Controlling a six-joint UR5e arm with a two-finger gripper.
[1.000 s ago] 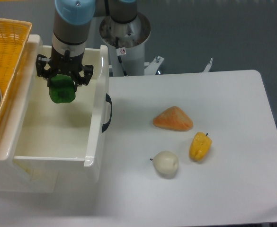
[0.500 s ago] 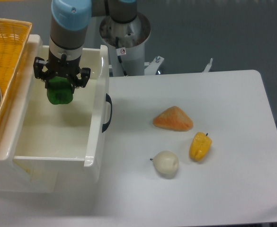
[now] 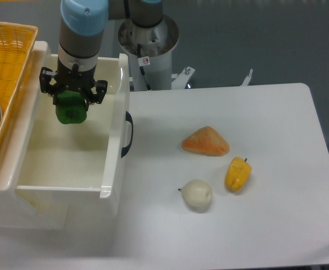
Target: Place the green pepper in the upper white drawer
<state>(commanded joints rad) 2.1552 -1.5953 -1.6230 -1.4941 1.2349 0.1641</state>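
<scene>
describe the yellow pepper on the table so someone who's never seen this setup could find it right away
Start at the white table, right of the large white plastic drawer. Three items cluster there: the small glossy yellow pepper lies rightmost, below the orange wedge-shaped item and right of the pale round one.

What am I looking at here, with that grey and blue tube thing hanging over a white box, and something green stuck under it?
That tube is a robot arm, seen by one fixed camera looking down on the table from the front. At its tip is a black two-finger gripper, a sort of mechanical pincer. It is shut on a small glossy dark-green pepper, holding it in the air above the inside of the large white plastic drawer, the one with the dark curved handle. The pepper has not been let go yet. On the white table to the right lie an orange wedge-shaped item, a yellow pepper and a pale round vegetable. At far left is a yellow woven basket.
</scene>
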